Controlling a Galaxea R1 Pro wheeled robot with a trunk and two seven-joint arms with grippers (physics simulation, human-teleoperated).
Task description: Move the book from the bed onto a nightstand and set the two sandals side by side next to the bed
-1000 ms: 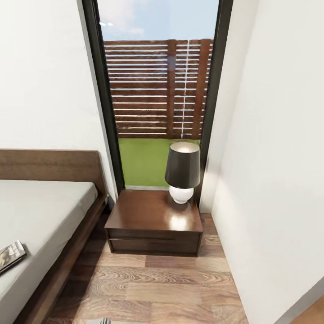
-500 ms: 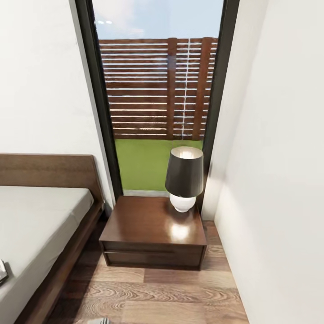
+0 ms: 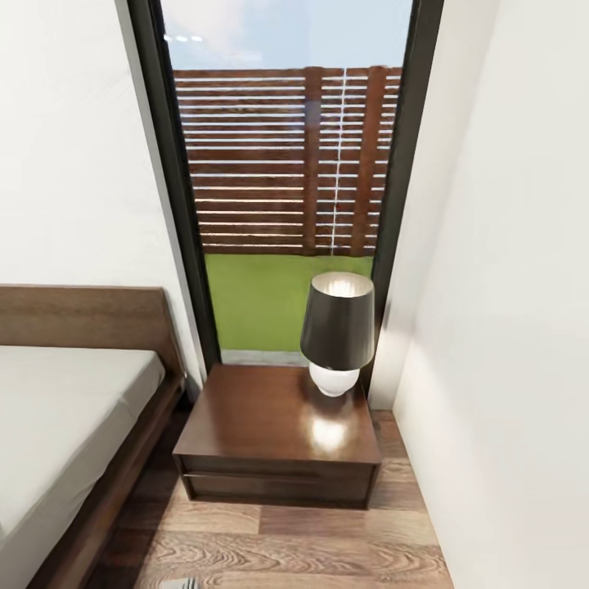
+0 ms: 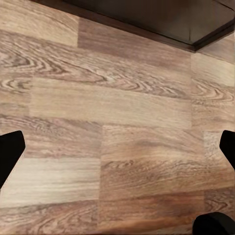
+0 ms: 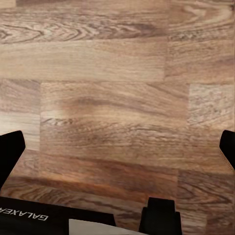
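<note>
Facing the low dark brown wooden nightstand (image 3: 276,433) beside the grey-mattressed bed (image 3: 65,425); both grippers' fingers (image 4: 10,152) spread wide, empty. Next move: locating the book.

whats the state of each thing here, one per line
nightstand: drawer shut, lamp standing on top
lamp: upright, at the top's back right
bed: mattress bare where it shows
left gripper: open, nothing held, over the floor
right gripper: open, nothing held, over the floor
</note>
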